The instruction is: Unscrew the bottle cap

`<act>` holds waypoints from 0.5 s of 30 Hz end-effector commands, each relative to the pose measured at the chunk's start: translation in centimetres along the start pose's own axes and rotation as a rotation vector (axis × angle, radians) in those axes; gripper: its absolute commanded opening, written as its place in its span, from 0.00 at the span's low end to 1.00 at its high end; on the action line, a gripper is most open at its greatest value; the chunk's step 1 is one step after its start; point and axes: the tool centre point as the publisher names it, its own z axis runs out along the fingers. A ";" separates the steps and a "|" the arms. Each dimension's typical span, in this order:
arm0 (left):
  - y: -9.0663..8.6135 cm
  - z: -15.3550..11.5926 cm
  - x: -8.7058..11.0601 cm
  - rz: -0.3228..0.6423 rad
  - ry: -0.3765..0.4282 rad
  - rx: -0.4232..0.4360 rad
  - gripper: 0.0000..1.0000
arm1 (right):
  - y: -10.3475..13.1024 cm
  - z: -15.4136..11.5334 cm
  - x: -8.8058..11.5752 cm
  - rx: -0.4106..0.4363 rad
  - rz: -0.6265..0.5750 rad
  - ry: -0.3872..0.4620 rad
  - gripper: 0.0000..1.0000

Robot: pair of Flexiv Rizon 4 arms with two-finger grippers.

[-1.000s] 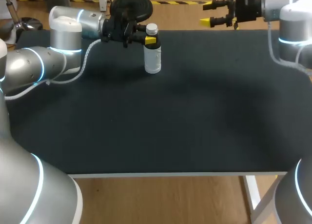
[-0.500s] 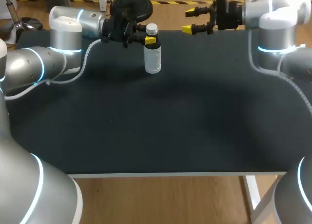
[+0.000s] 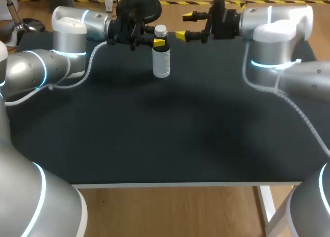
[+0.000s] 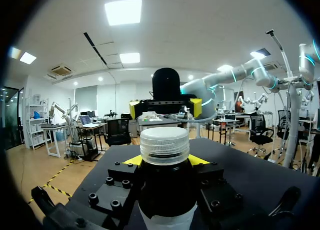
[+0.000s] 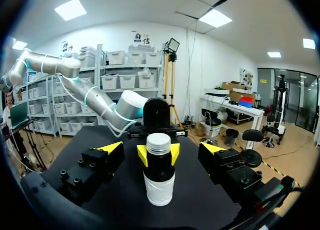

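While your left tool point(image 3: 158, 41) is clamped on the upright bottle point(image 3: 161, 61) just under its white cap point(image 3: 160, 30), at the far side of the black surface point(image 3: 165, 139), your right tool point(image 3: 184, 25) hangs near the cap, fingers spread apart, touching nothing.

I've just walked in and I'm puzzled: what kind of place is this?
Most likely a robotics test bench: a left arm and a right arm flank a black table with a white-capped bottle on it, gripped by the left claw.
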 end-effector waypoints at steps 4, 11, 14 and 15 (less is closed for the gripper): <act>0.3 -0.1 -0.5 -0.001 0.012 0.005 0.00 | 0.2 1.1 1.5 -0.016 0.009 -0.100 1.00; 0.3 -0.1 -0.5 -0.001 0.012 0.005 0.00 | 0.7 2.8 2.3 -0.026 0.031 -0.125 1.00; 0.3 -0.1 -0.5 -0.001 0.012 0.005 0.00 | 1.0 3.6 2.7 -0.038 0.032 -0.126 1.00; 0.3 -0.1 -0.5 -0.001 0.012 0.005 0.00 | 1.1 3.8 2.9 -0.038 0.030 -0.127 1.00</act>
